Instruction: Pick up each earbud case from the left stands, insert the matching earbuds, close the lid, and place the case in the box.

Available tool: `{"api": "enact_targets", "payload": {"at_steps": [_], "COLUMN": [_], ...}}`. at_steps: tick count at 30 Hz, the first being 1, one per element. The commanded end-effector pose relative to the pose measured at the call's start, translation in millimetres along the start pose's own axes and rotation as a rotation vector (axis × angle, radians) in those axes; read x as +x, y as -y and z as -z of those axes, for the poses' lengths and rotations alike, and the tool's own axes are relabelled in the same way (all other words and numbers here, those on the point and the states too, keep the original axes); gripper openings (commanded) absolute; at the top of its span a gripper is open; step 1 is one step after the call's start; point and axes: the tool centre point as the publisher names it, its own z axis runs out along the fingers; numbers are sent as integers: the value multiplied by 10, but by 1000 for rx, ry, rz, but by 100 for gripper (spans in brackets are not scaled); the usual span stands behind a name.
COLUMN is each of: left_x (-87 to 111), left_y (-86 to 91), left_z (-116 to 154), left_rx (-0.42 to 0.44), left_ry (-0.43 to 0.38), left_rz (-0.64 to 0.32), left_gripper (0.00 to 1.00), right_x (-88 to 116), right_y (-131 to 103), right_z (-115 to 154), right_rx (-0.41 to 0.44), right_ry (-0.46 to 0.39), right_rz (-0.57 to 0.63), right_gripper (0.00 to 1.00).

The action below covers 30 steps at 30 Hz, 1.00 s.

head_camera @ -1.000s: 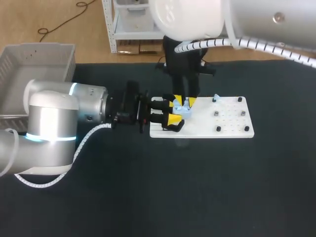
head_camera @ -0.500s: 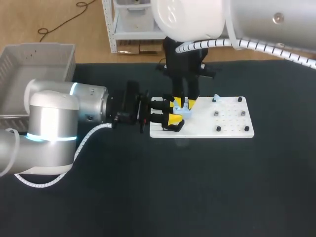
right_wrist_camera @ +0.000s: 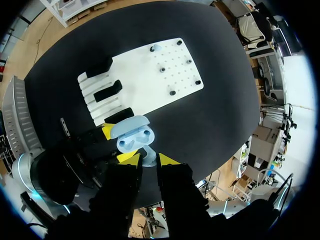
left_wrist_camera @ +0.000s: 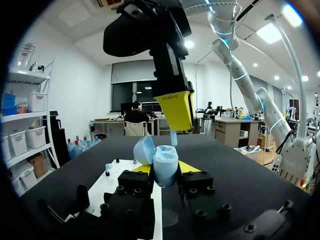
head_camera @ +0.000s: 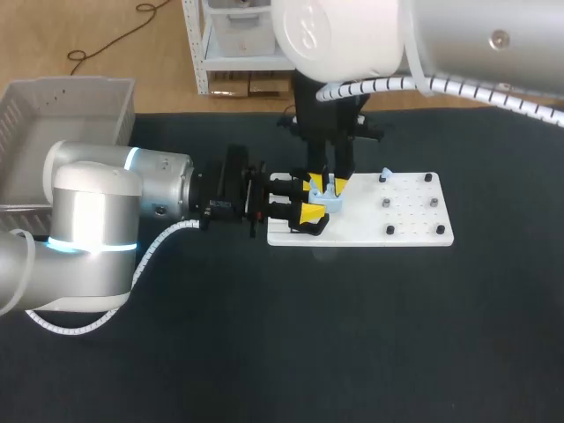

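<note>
Left gripper [head_camera: 307, 201] comes in from frame left in head view, clamped on the open pale blue earbud case [head_camera: 329, 200] at centre frame, over the left end of the white board [head_camera: 414, 225]. Left wrist view: case [left_wrist_camera: 162, 162] sits between the two yellow tips, both touching it, lid up. Right gripper [head_camera: 329, 183] comes down from the upper right, pointing straight down onto the case. Right wrist view: its tips are pinched on a pale blue earbud [right_wrist_camera: 148, 156], just above the open case [right_wrist_camera: 134, 134]. The earbud stem [left_wrist_camera: 173, 138] shows under the right arm's yellow finger in left wrist view, just above the case's opening; contact unclear. Black stands [right_wrist_camera: 108, 91] at the board's left end. Another pale blue earbud [head_camera: 385, 174] sits on a peg at the board's upper edge, right of the grippers. Grey box [head_camera: 53, 106] upper left of frame, well apart from the board
</note>
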Motion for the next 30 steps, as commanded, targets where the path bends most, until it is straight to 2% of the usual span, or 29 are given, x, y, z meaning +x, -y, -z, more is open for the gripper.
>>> {"api": "enact_targets", "payload": {"at_steps": [1,30], "left_x": [2,2], "left_y": [-6,-6], "left_z": [-6,-6], "left_rx": [0,0], "left_ry": [-2,-2], "left_rz": [0,0], "left_gripper": [0,0], "right_x": [4,-92], "right_y": [24,-16], "right_z": [-15,-26], "right_rx": [-7,-17], "right_ry": [6,31], "right_rz": [-5,-22], "right_gripper": [0,0]}}
